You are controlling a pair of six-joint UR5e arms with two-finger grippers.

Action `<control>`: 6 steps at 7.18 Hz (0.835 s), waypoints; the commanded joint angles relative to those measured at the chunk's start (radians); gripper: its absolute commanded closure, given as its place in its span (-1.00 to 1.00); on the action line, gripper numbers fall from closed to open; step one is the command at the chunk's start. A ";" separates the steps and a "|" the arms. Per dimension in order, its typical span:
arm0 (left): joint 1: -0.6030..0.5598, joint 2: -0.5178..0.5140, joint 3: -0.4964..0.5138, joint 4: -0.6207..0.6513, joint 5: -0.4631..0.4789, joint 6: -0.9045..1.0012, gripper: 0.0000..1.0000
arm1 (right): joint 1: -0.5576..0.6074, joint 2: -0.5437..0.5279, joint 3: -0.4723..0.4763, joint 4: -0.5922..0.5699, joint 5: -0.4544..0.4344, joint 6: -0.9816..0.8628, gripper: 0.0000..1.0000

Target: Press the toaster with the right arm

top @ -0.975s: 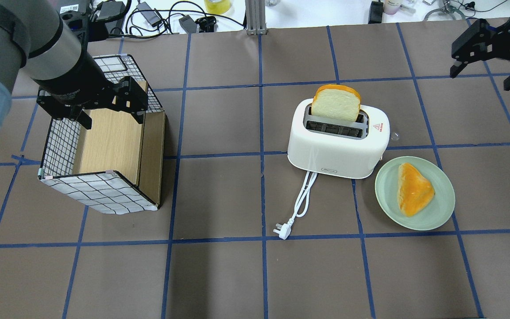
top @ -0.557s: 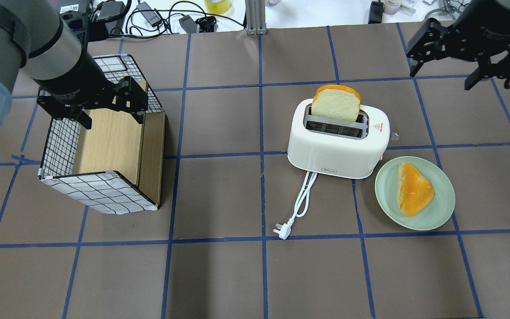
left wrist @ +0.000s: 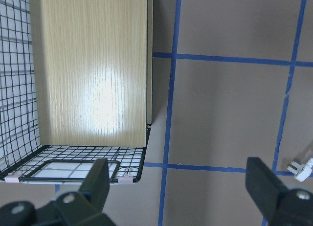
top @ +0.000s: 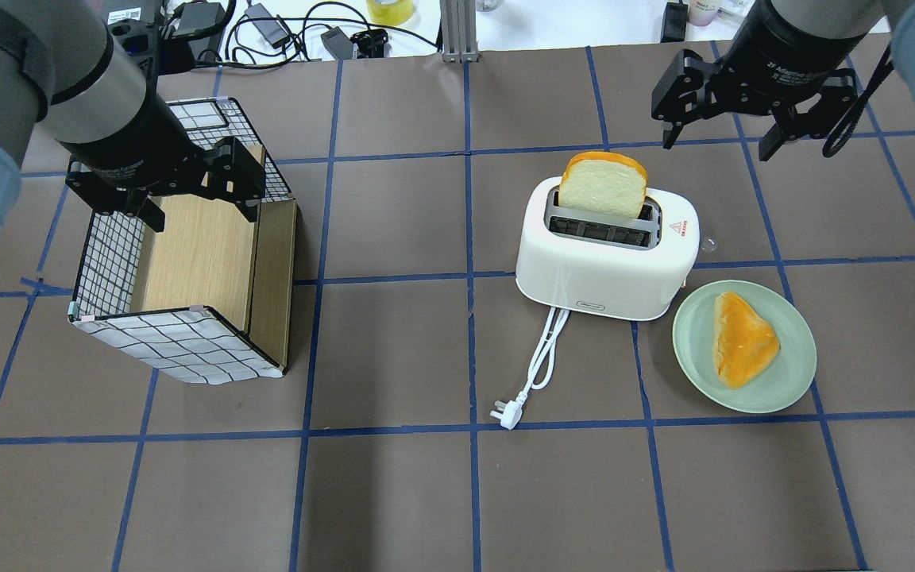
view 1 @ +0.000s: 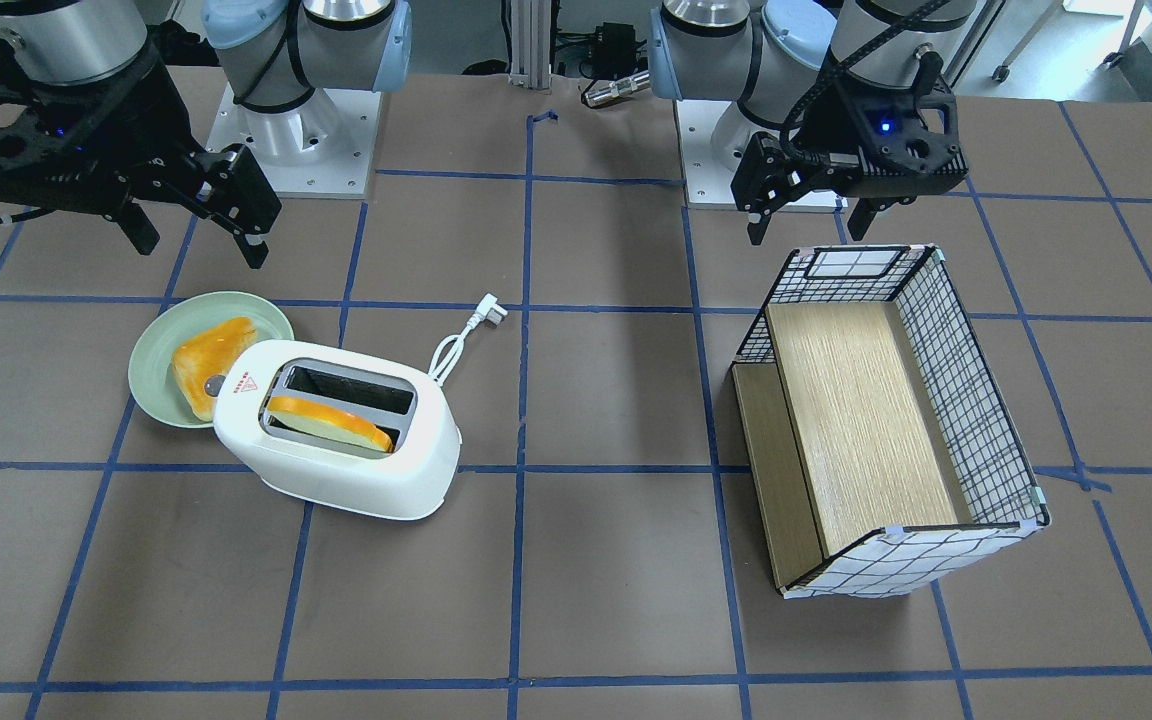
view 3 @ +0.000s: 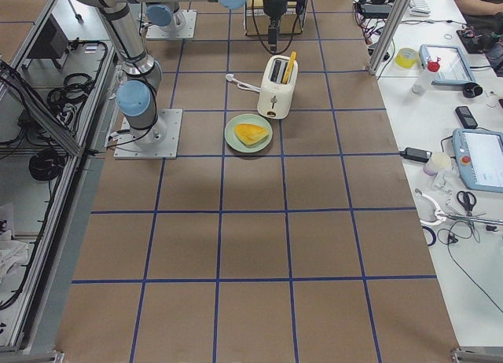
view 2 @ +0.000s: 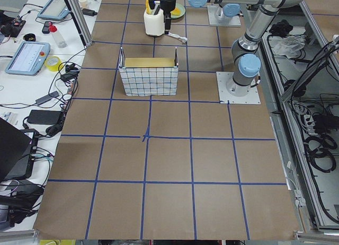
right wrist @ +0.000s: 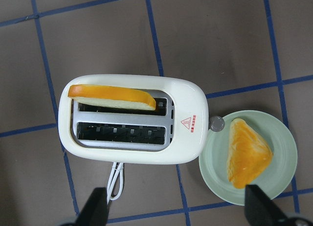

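The white toaster (top: 600, 270) stands right of the table's middle, with a bread slice (top: 604, 187) upright in its far slot and the near slot empty. Its round grey knob (top: 708, 245) is on the right end. Its white cord and plug (top: 505, 415) trail toward the near side. My right gripper (top: 717, 147) is open and empty, hovering above the table beyond the toaster's right end, apart from it. The right wrist view looks straight down on the toaster (right wrist: 132, 152) and the knob (right wrist: 216, 123). My left gripper (top: 203, 216) is open and empty, above the basket.
A pale-green plate (top: 783, 381) with a second piece of bread (top: 743, 338) lies just right of the toaster, touching its corner. A wire-grid basket with a wooden bottom (top: 187, 342) stands at the left. Cables and clutter lie beyond the far table edge.
My right gripper has moved left from the table's far right edge toward the far side of the toaster, staying open. The left arm, toaster and plate have not moved.
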 commanded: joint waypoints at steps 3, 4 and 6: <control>0.000 0.000 0.000 0.000 0.001 0.000 -1.00 | -0.007 0.007 -0.001 -0.002 -0.014 -0.129 -1.00; 0.000 0.000 0.000 0.000 -0.001 0.000 -1.00 | -0.001 0.002 -0.001 0.001 -0.016 -0.129 -1.00; 0.000 0.000 0.000 0.000 0.001 0.000 -1.00 | -0.001 0.001 -0.001 0.003 -0.014 -0.129 -1.00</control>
